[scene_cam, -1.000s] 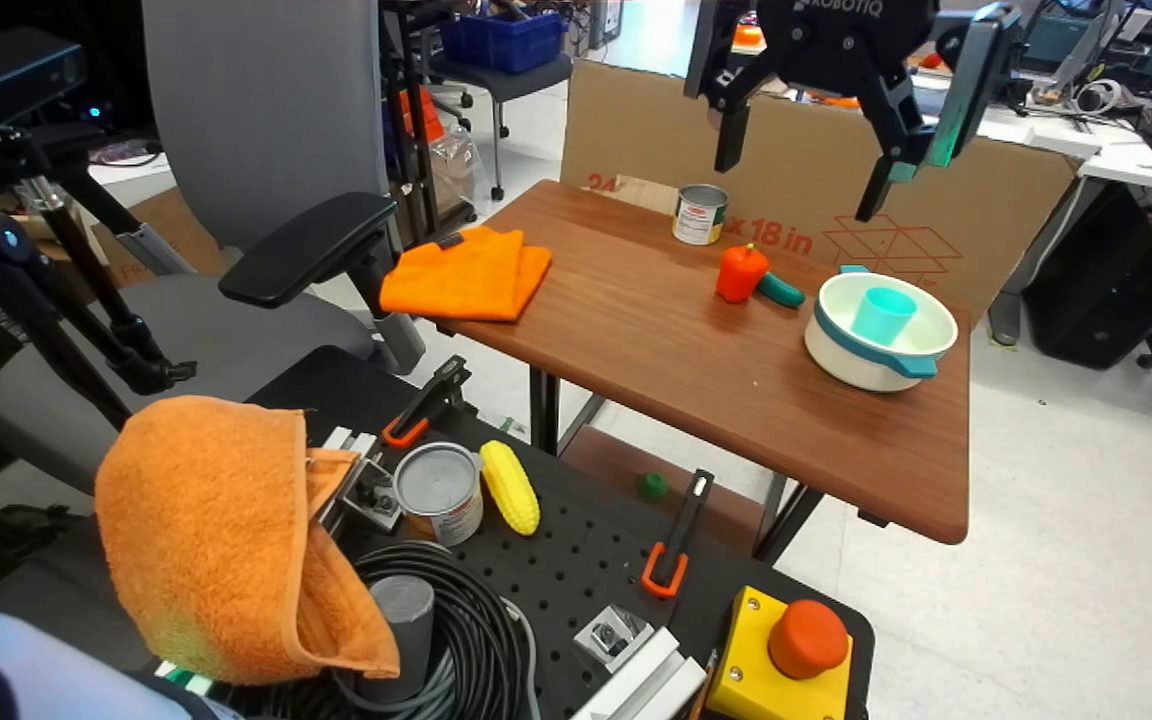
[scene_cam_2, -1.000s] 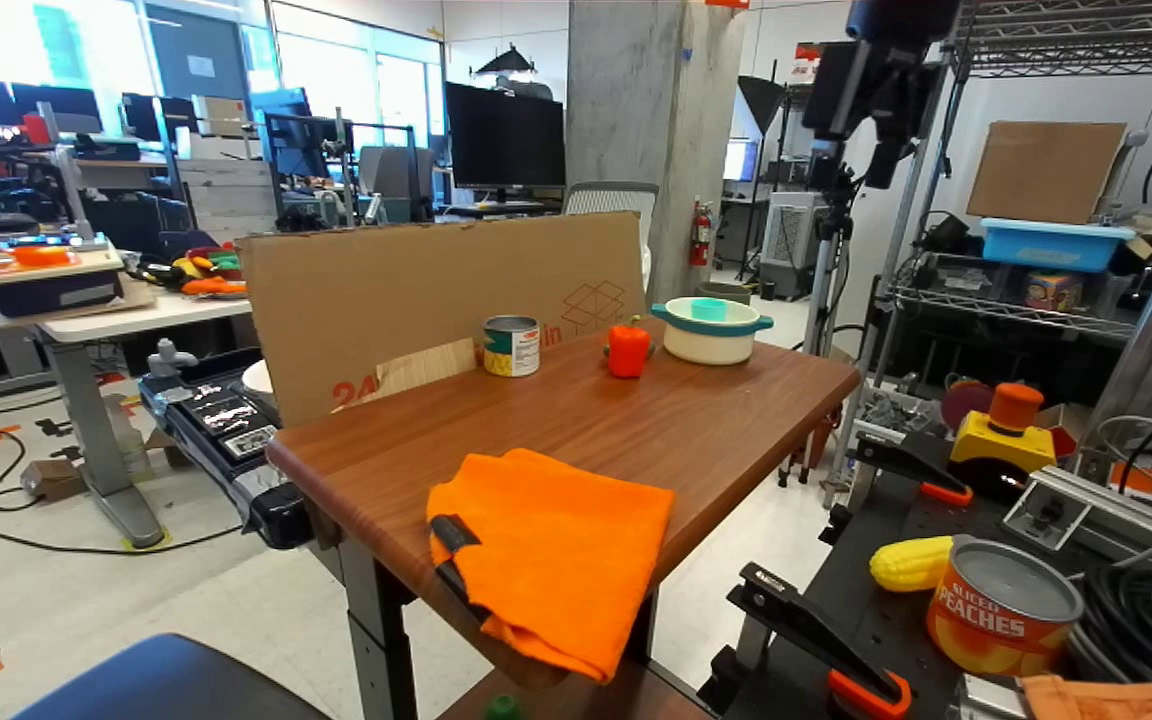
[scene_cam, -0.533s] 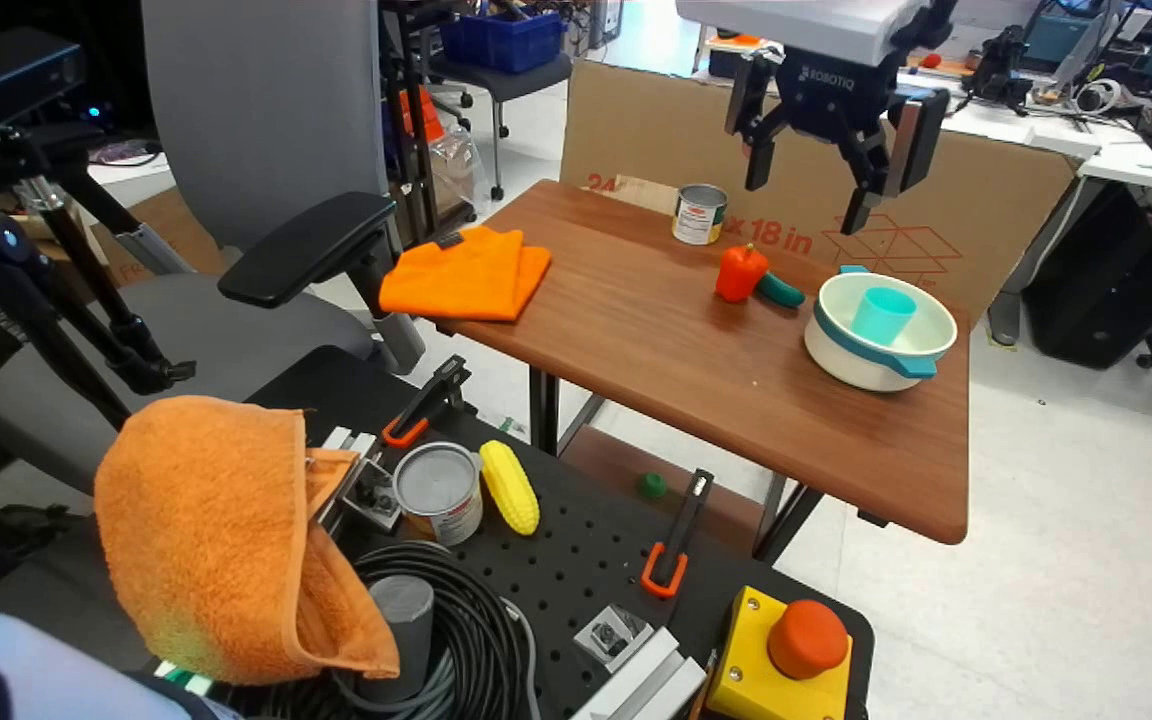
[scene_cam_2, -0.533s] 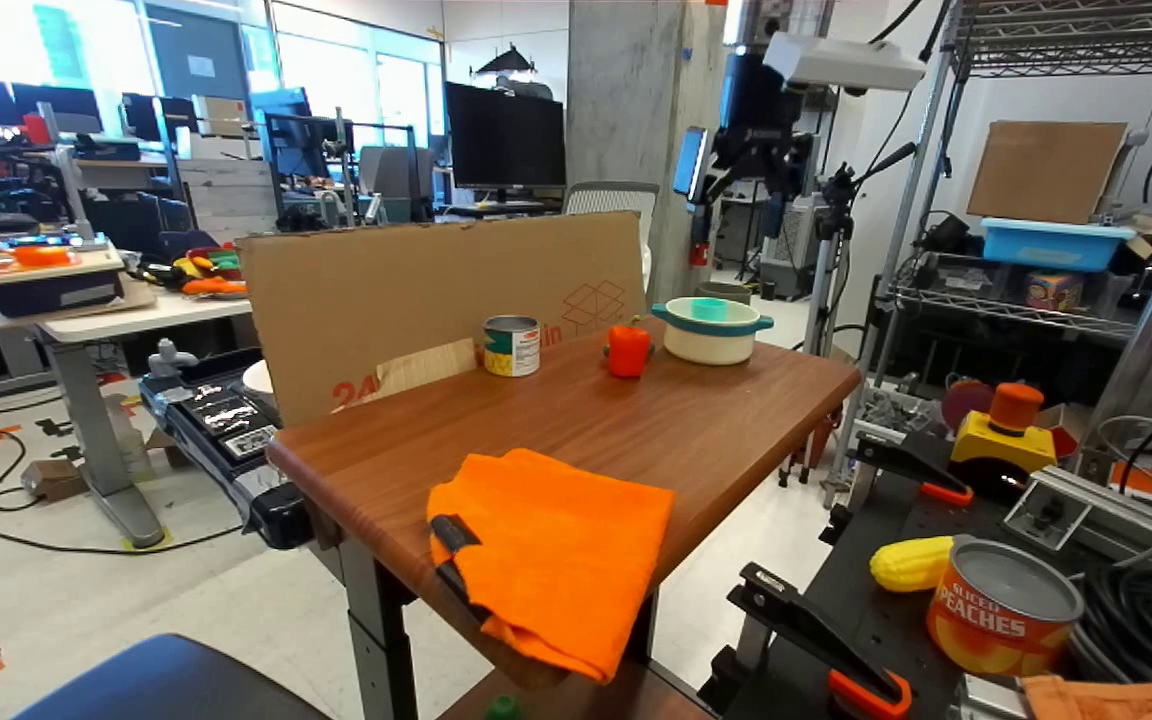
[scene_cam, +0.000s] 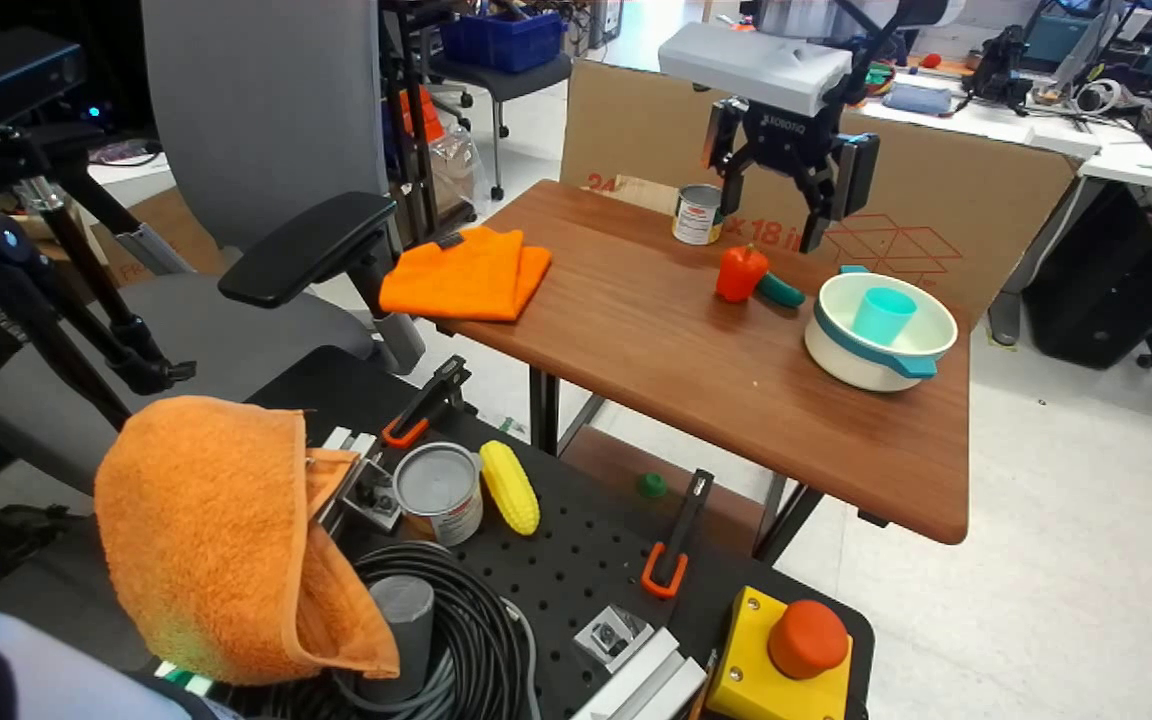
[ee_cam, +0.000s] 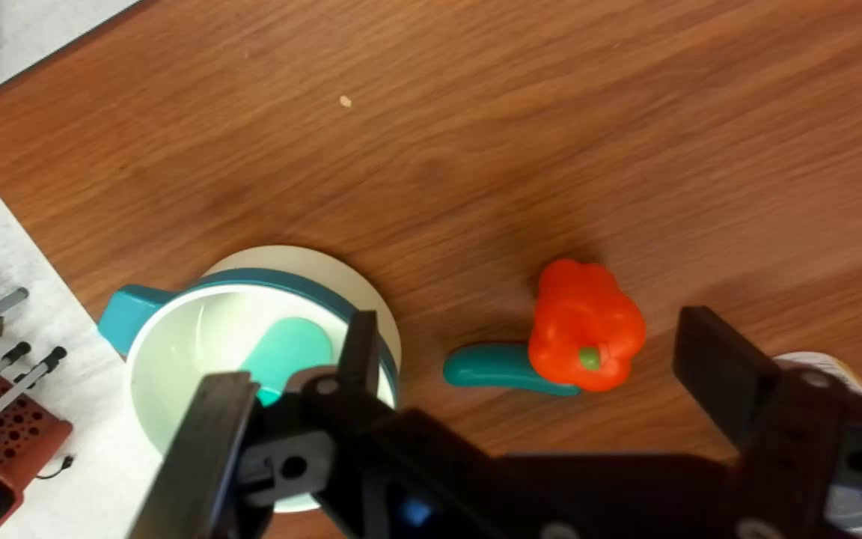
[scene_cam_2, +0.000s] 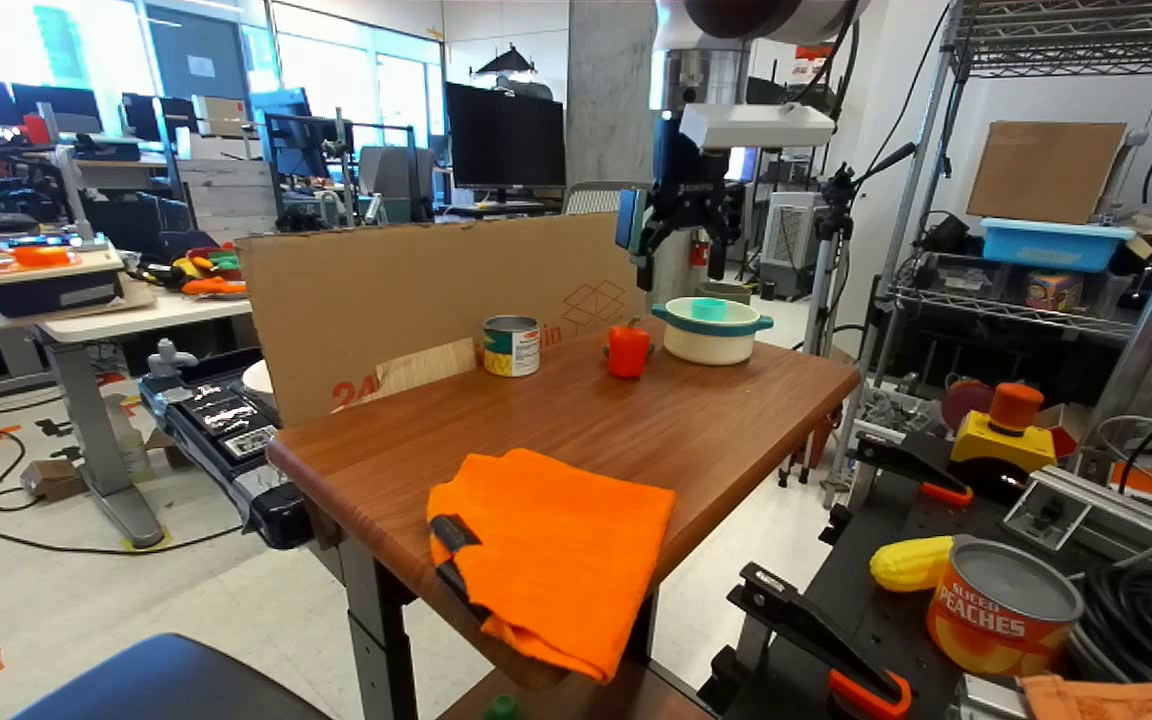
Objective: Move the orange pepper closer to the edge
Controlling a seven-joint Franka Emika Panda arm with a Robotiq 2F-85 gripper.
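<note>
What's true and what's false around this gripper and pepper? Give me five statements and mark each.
1. The orange pepper stands between the bowl and the green-and-yellow can. True.
2. The gripper is holding the orange pepper. False: the gripper is open and empty.
3. A turquoise cup sits inside the bowl. True.
4. The folded orange cloth lies on the wooden tabletop. True.
5. The yellow corn lies there too. False: the yellow corn is on the black perforated board.

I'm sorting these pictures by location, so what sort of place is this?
Probably a robotics lab: there's a robot arm, a yellow box with a red-orange button that looks like an emergency stop, and wire shelving.
</note>
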